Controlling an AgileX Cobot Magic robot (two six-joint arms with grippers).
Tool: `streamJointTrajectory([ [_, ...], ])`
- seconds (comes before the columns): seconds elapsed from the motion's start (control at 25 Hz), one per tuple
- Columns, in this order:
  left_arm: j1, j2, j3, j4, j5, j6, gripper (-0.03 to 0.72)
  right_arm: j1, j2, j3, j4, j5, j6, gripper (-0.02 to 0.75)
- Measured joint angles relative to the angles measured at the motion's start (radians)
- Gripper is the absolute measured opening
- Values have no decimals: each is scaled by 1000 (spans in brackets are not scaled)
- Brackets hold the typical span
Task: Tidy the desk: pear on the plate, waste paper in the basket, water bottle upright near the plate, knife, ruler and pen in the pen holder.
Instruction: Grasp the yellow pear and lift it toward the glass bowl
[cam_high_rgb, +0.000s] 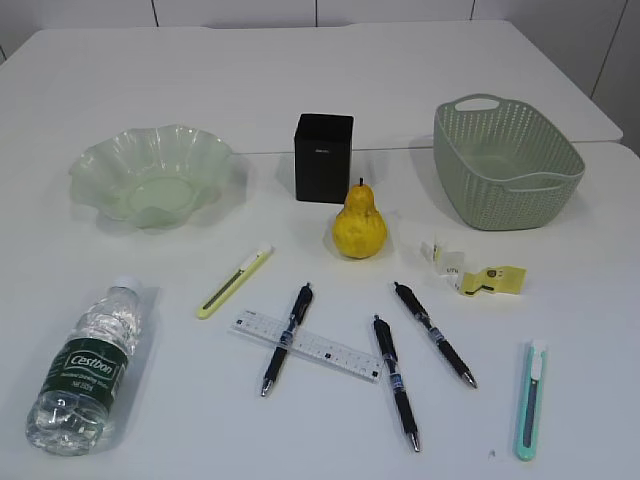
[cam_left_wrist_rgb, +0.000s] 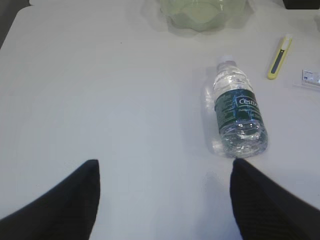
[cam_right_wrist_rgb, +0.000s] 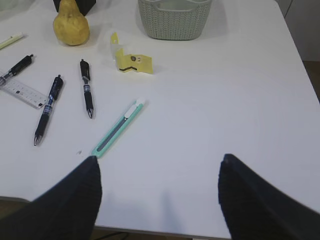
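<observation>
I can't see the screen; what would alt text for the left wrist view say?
A clear water bottle with a green label lies on its side on a white table, ahead of the open left gripper, which holds nothing. A pale green wavy plate sits at the far edge, and a yellow utility knife lies to the right.

The white table (cam_high_rgb: 200, 70) lies bare along its far side, from ten through two o'clock, behind the plate (cam_high_rgb: 150, 175), pen holder (cam_high_rgb: 323, 157) and basket (cam_high_rgb: 505, 160). The middle is crowded: the pear (cam_high_rgb: 359, 226) stands just in front of the holder, with waste paper (cam_high_rgb: 470, 272) at its three o'clock. Nearer, three pens (cam_high_rgb: 286, 338) and a ruler (cam_high_rgb: 305, 345) lie around six o'clock. The lying bottle (cam_high_rgb: 88, 372) blocks eight o'clock; a green knife (cam_high_rgb: 531, 398) lies at four, a yellow knife (cam_high_rgb: 235, 281) at eight. Open lanes run between plate and bottle, and at the right edge.
</observation>
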Motion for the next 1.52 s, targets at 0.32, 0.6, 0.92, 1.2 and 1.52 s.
streamJointTrajectory([
  [0.32,0,0,0,0,0,0,573,0,0,0,0,0,0,564],
  [0.6,0,0,0,0,0,0,573,0,0,0,0,0,0,564],
  [0.92,0,0,0,0,0,0,572,0,0,0,0,0,0,564],
  [1.2,0,0,0,0,0,0,571,0,0,0,0,0,0,564],
  [1.52,0,0,0,0,0,0,571,0,0,0,0,0,0,559],
])
